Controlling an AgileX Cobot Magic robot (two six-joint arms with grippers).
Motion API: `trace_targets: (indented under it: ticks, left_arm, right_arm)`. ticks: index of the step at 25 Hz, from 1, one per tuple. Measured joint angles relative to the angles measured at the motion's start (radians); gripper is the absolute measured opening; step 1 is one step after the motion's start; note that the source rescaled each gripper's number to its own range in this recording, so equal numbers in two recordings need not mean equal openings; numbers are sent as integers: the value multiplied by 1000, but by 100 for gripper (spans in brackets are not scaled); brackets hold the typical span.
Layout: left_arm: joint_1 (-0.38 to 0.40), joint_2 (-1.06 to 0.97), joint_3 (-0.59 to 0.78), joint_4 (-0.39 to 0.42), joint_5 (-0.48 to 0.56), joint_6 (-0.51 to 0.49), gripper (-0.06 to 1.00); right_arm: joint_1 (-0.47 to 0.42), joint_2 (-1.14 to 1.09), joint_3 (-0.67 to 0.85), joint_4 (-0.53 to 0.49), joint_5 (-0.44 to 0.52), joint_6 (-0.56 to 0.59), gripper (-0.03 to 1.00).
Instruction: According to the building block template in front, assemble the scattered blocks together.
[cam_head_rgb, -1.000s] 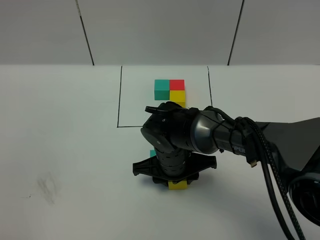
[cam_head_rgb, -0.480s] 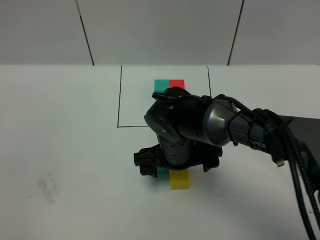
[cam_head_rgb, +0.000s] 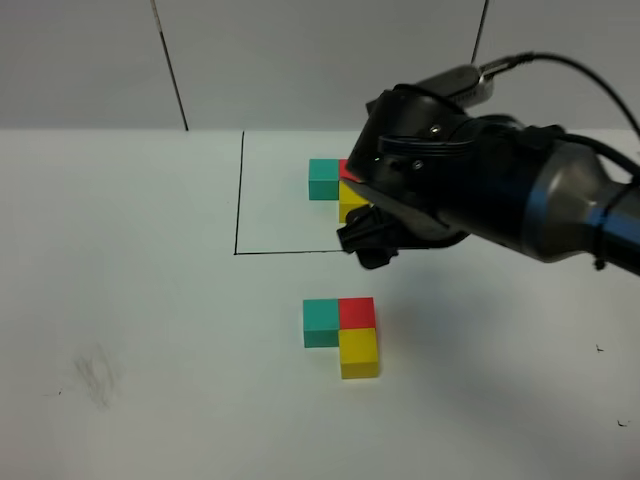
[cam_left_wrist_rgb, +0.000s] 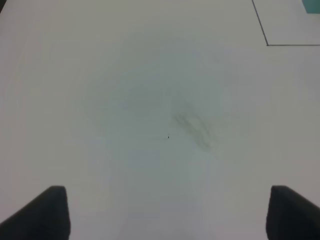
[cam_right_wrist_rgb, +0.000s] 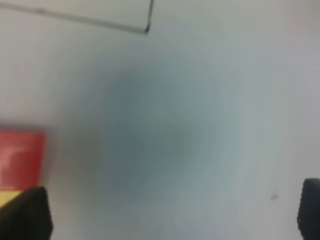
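The scattered blocks lie joined in an L on the white table: teal cube (cam_head_rgb: 321, 322), red cube (cam_head_rgb: 357, 312) to its right, yellow cube (cam_head_rgb: 359, 353) in front of the red one. The template sits inside the black outline (cam_head_rgb: 238, 220): its teal cube (cam_head_rgb: 323, 178) shows, while its red and yellow cubes (cam_head_rgb: 350, 202) are partly hidden by my right arm. My right gripper (cam_head_rgb: 372, 245) hangs open and empty above the outline's front edge, behind the L. The right wrist view (cam_right_wrist_rgb: 167, 215) shows the red cube (cam_right_wrist_rgb: 20, 157) at its edge. My left gripper (cam_left_wrist_rgb: 170, 212) is open and empty.
A faint grey smudge (cam_head_rgb: 95, 375) marks the table at the front left, also in the left wrist view (cam_left_wrist_rgb: 192, 127). The outline's corner (cam_left_wrist_rgb: 267, 44) shows there too. The grey back wall rises behind the table.
My right gripper has lifted off the blocks and drawn back and up to the right. The three joined cubes, hidden under it before, now show in full.
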Motion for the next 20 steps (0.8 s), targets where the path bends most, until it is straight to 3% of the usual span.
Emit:
trace_targets:
  ticks: [6,11,14,20]
  left_arm:
    - [0,0,0,0,0,0,81]
    - [0,0,0,0,0,0,81]
    - [0,0,0,0,0,0,81]
    - [0,0,0,0,0,0,81]
  right_arm:
    - [-84,-166,2,-216,1,-243,100]
    - [-264,-296,2,-238,4,-536,100]
    - [-390,-376,2,-169,6,-737,100]
    - [-658,-575,16,166,11,-1051,100]
